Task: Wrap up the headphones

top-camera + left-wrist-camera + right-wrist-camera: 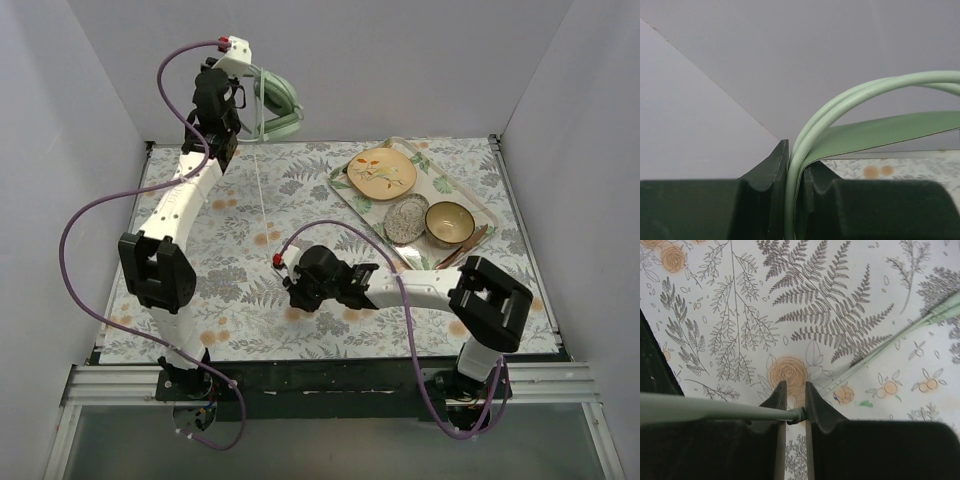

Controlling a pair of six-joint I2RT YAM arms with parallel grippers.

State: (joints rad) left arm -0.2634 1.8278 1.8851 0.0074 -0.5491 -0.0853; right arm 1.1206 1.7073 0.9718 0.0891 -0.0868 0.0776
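There is one pair of headphones [279, 106], held in the air near the back wall, above the far left of the fern-print tablecloth [225, 215]. They are pale mint green. Two thin wires run side by side as the headband [850, 102], with a flat green strap [880, 132] beneath them. One thin cable [260, 185] hangs from them to the right gripper.

Of the two grippers, the left gripper [794, 200] is clamped on the headband wires. The right gripper [796, 416], low over the cloth, is pinched on the cable's end, and another stretch of that cable [890, 342] rises from it to the headphones.

One tray [483, 198] sits at the far right, carrying one leaf-painted plate [382, 172] and two bowls: a grey patterned bowl [407, 218] and an olive bowl [449, 222].
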